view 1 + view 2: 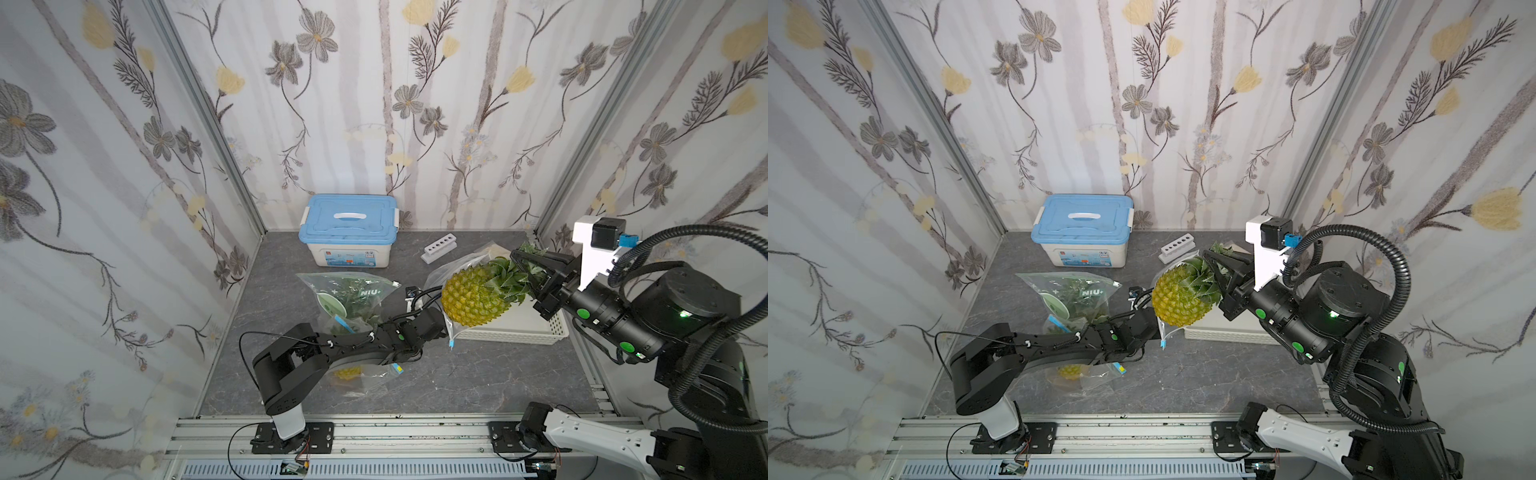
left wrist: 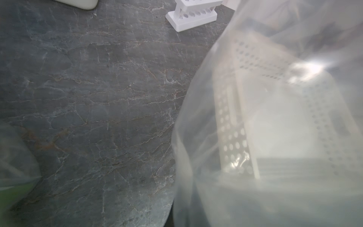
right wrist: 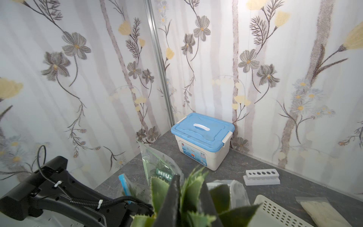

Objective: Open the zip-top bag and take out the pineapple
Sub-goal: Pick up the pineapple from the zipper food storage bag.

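The pineapple, yellow-green with a spiky green crown, hangs sideways in the air right of centre in both top views. Its crown points toward the right edge and its body is bare. The zip-top bag, clear and limp, droops behind and below the pineapple's left end. Its blue slider dangles lowest. In the left wrist view the bag looks empty.

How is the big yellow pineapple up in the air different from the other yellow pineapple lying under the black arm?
The big yellow pineapple is outside any bag, held aloft by its green leaves in the right gripper; the other yellow pineapple lies on the dark stone-look table inside a clear plastic bag. The big one shows fully; the other is mostly hidden under the left arm. Both have yellow skin.
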### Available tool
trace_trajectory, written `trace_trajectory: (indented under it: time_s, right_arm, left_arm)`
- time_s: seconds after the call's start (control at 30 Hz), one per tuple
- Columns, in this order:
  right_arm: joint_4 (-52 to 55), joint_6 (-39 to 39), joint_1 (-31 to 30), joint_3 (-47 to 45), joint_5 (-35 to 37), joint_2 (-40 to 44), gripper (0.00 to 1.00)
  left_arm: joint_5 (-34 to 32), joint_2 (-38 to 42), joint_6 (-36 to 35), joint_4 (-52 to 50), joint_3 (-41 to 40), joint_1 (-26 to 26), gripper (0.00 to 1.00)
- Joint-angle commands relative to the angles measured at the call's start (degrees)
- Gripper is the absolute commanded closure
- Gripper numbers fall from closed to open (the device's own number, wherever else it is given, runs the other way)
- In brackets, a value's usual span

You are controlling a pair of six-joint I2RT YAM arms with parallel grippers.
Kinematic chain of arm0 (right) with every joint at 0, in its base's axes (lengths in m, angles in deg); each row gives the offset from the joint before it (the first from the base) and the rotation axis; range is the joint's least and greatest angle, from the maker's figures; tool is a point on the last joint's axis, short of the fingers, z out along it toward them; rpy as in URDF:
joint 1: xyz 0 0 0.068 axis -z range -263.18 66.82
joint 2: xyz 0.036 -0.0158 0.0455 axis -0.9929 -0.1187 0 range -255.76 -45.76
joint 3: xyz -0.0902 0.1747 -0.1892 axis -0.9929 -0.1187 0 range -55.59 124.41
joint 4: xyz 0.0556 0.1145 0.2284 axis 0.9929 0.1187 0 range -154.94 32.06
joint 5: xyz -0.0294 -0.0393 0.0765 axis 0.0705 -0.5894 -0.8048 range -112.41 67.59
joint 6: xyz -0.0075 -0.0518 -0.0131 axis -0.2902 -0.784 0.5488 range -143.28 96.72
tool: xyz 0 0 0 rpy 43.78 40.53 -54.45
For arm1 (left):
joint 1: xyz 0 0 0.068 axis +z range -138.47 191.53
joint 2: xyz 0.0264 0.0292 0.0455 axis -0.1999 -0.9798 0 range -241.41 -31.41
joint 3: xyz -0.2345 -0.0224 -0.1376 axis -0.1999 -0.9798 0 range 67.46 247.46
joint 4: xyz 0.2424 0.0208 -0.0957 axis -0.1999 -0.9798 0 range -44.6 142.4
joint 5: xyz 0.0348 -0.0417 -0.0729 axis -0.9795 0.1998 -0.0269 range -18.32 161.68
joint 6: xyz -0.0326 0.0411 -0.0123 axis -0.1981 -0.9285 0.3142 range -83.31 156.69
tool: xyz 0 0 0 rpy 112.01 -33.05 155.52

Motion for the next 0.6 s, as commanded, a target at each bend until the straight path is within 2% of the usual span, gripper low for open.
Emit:
trace_trajectory:
  time_s: [0.0,0.13,0.23,0.43,0.57]
  right_arm:
    - [-11.07,-0.35,0.04,-0.25,0.87,1.24,1.0]
    - [-12.67,-0.53,0.06,-2.07,2.6,4.19,1.0]
    - [-12.86,-0.48,0.04,-2.48,4.69,6.03,1.0]
    - [-5.64,-1.13,0.05,-2.39,18.96,4.41,1.0]
    - [-3.8,-0.73,0.15,-5.08,25.29,2.69,1.0]
  left_arm:
    - [-1.98,-3.48,-1.56,-8.21,4.66,1.72,1.0]
    - [0.71,-8.73,-1.25,-9.74,8.78,5.37,1.0]
    - [0.16,-10.09,-1.94,-9.43,9.89,6.87,1.0]
    - [-4.55,-7.31,-2.45,-10.24,13.0,9.26,1.0]
    - [-11.68,-4.98,-4.71,-12.51,17.96,10.13,1.0]
